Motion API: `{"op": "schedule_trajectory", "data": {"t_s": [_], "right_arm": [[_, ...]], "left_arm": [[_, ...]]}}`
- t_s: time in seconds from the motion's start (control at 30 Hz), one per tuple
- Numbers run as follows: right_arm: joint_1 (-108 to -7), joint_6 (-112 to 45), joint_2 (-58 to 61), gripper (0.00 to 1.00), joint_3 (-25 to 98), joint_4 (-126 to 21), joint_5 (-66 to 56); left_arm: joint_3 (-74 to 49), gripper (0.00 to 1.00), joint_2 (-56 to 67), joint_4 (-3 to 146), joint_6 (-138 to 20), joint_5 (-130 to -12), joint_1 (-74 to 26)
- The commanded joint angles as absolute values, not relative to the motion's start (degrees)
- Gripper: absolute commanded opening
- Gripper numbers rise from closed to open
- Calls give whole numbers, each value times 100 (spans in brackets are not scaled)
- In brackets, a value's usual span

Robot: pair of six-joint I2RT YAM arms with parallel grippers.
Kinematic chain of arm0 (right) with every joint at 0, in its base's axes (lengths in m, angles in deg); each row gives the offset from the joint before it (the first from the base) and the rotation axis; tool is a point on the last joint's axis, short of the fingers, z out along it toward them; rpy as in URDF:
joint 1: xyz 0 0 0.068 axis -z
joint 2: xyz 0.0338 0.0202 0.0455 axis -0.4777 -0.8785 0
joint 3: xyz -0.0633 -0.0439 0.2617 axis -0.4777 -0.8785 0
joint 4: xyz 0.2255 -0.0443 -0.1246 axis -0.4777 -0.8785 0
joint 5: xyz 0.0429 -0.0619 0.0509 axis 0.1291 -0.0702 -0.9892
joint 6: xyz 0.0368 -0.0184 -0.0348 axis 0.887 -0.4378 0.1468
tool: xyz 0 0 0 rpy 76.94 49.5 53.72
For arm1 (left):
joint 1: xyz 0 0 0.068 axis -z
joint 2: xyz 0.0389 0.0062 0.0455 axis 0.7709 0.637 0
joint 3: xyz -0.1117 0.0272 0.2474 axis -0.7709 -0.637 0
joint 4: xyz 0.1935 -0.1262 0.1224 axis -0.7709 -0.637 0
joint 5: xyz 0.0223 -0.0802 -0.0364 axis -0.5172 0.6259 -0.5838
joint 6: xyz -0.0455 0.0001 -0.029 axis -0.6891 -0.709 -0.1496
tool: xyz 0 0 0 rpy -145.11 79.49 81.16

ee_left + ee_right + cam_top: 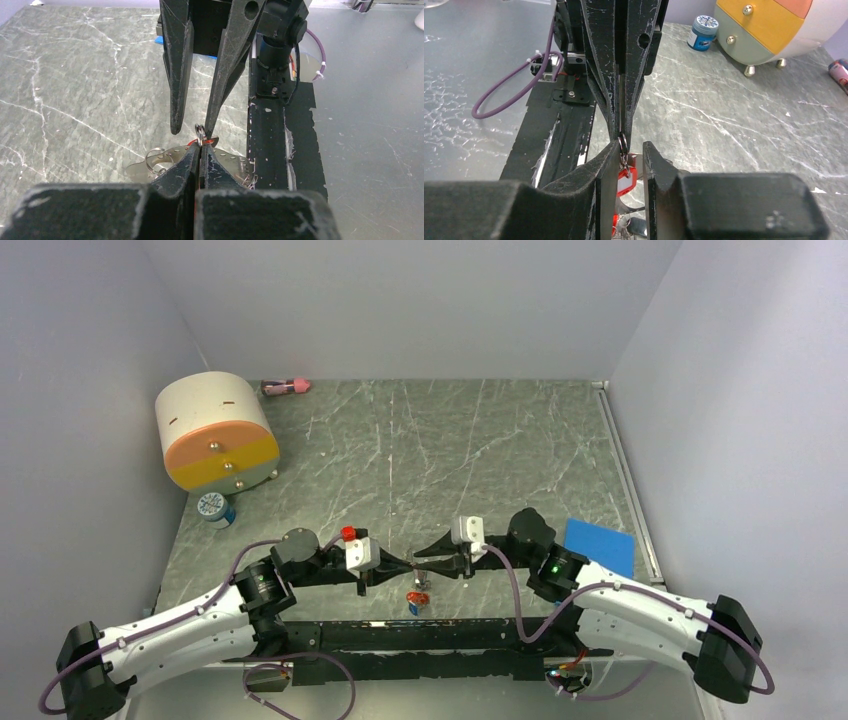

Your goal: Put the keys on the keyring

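Two arms meet tip to tip above the middle of the near table edge.

1. Far left: a cream-and-orange drum (215, 430) sits on the veined grey-green table (450, 450) close to the left wall. A small blue-lidded jar (215, 508) stands just in front of it. A pink tube (285, 387) lies by the back wall.

2. Left of centre: the left gripper (200, 150) has its fingers pressed together. At their very tips they pinch the thin wire loop of the keyring (622, 141).

3. Centre: the keyring is held between the two grippers, above the table surface. Its pale plate (235, 162), with a toothed rim and small holes, shows below the left fingers. Whether the plate rests on the table cannot be told. The keys (626, 180) hang beneath the loop. One red plastic head is plain in the right wrist view and a second red head shows lower down. In the top view the bunch sits just in front of the two sets of fingertips.

4. Right of centre: the right gripper (631, 150) has its jaws apart, one to each side of the loop. One finger (227, 75) touches the loop at its tip. The other stands clear of it.

5. Right: a blue square pad (598, 545) lies flat on the table beside the right arm.
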State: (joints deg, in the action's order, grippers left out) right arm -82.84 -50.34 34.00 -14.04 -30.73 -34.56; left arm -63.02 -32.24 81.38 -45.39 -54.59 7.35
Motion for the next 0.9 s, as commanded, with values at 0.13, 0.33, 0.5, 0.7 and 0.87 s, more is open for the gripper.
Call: {"op": "schedule_trajectory", "data": {"t_s": [0.13,0.33,0.5,0.7,0.87], "right_arm": [[-8275,-5063,3420,26,-1396,-2799,-3415],[-8276,-5160,3229,26,-1301,-2992,-3565],[-8274,-5209,3294,14,-1360,-2993,-3488],[-8276,-5228,3496,0,-1422,-3036,-3361],[-8274,-5391,3493,0,-1026,-3850,-3100]], "left_arm": [[-6246,3,-3310,8607,-4484,-5224,758],[-6233,3,-3344,8592,-4469,-5199,758],[-6260,3,-3377,8591,-4451,-5208,758],[-6245,3,-3381,8470,-4417,-5260,762],[-5962,34,-3441,7508,-4394,-6077,758]]}}
